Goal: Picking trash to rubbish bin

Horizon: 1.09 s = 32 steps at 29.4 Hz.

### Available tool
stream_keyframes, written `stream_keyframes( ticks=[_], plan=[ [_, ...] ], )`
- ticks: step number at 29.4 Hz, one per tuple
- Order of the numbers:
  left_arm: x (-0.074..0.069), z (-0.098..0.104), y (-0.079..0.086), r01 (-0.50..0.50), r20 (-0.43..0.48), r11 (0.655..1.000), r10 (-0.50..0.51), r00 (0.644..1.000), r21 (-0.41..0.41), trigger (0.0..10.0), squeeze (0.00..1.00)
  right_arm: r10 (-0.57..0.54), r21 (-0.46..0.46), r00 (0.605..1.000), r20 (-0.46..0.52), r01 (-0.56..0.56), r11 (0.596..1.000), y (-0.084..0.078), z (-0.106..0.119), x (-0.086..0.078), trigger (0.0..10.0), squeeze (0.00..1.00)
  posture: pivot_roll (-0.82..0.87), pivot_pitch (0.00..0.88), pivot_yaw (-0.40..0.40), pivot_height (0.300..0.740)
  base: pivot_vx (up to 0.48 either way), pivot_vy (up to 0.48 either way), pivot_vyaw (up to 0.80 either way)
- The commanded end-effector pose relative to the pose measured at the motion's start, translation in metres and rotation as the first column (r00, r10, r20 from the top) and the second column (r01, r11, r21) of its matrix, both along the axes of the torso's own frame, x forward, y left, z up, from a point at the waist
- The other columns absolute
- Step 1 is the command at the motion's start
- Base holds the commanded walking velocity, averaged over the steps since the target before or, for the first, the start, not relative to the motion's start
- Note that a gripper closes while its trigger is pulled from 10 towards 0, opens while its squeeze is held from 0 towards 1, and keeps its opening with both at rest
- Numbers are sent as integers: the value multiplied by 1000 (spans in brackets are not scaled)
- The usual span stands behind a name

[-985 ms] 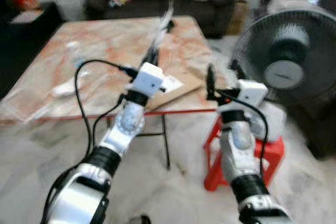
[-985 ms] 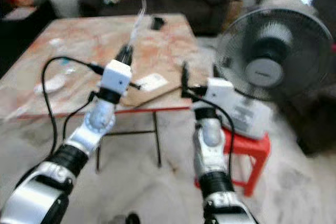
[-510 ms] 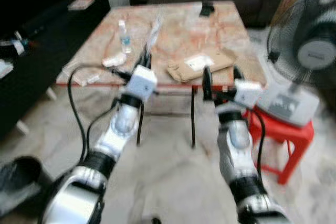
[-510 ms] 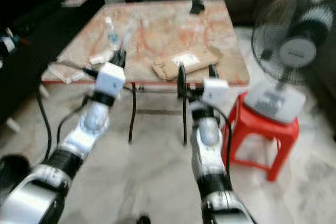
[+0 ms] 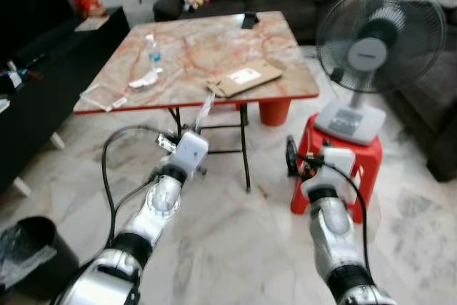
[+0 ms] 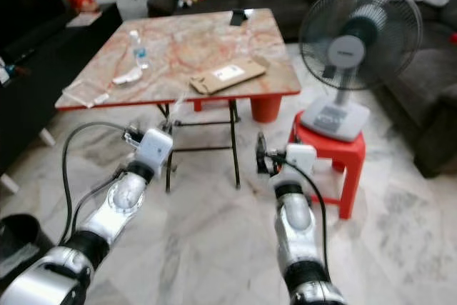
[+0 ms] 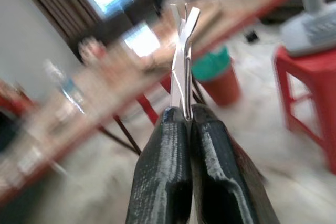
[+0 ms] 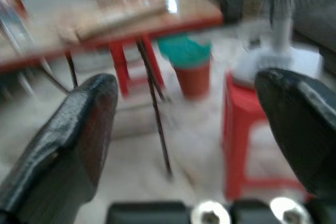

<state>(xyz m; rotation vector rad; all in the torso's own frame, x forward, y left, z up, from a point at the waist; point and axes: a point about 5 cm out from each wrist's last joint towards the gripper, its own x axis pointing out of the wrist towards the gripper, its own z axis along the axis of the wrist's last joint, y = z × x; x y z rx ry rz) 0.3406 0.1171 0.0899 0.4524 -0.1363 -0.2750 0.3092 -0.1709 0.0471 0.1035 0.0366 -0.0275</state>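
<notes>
Left gripper (image 7: 185, 116) pinching clear wrapper (image 7: 184, 40)

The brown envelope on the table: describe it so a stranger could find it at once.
Find the marble-patterned table with red edges, before the dark sofa. The brown envelope lies flat near the front corner by the fan. It alone is brown card, with a white label.

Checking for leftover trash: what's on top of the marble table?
On the marble table: a water bottle, white wrapper, clear plastic sleeve, cardboard mailer and a dark object.
</notes>
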Motion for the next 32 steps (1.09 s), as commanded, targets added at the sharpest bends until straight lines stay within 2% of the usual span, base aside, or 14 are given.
stream_keyframes(
  ticks=[1,3,5,7,8,9,10,13,14,15,16,22,27,32],
  plan=[
    [-11,-34,21,-82,-208,997,76,975,-18,10000,0,-3,32,990,-140,8,999,0,-26,-13,10000,0,-63,0,55,740,0,0,0],
    [-19,-50,27,-103,-286,995,98,953,-3,10000,0,-8,36,975,-220,16,999,-4,-41,-24,10000,0,-66,0,54,740,0,0,0],
    [-37,-78,40,-160,-440,987,152,885,18,10000,0,5,33,923,-384,9,999,-7,-70,-49,10000,0,-71,0,56,740,0,0,0],
    [-44,-87,45,-190,-486,982,172,857,12,10000,0,3,10,893,-450,1,1000,-9,-81,-60,10000,0,-71,0,56,740,0,0,0],
    [-54,-98,52,-224,-540,974,203,817,27,10000,0,-1,13,858,-513,9,1000,-10,-93,-74,10000,0,-70,0,55,740,0,0,0],
    [-57,-101,54,-233,-558,972,213,802,36,10000,0,-2,20,847,-531,15,1000,-10,-96,-78,10000,0,-70,0,55,740,0,0,0],
    [-69,-112,60,-248,-605,966,237,760,67,10000,0,-11,17,810,-586,26,1000,-11,-106,-92,10000,0,-75,0,56,740,0,0,0],
    [-87,-128,71,-281,-665,953,284,691,115,10000,0,-32,17,751,-659,57,998,-12,-120,-112,10000,0,-87,0,64,740,0,0,0],
    [-92,-132,75,-307,-687,946,294,665,108,10000,0,-34,23,741,-670,67,997,-11,-122,-116,10000,0,-91,0,67,740,0,0,0],
    [-92,-132,75,-307,-687,946,294,665,108,10000,0,-34,23,741,-670,67,997,-11,-122,-116,10000,0,-91,0,67,740,0,0,0],
    [-99,-136,79,-332,-708,937,309,635,112,10000,0,-32,35,732,-680,76,996,-9,-125,-120,10000,0,-94,0,68,740,0,0,0],
    [-113,-145,87,-405,-749,907,348,564,117,10000,0,-29,35,688,-725,79,996,-5,-131,-131,10000,0,-99,0,74,740,0,0,0],
    [-114,-146,88,-395,-756,909,349,554,131,10000,0,-29,29,691,-722,73,997,-3,-130,-126,10000,0,-100,0,85,740,0,0,0],
    [-114,-147,88,-371,-756,912,368,542,177,10000,0,-34,16,698,-716,65,998,-1,-128,-122,10000,0,-101,0,91,740,0,0,785]
  ],
)
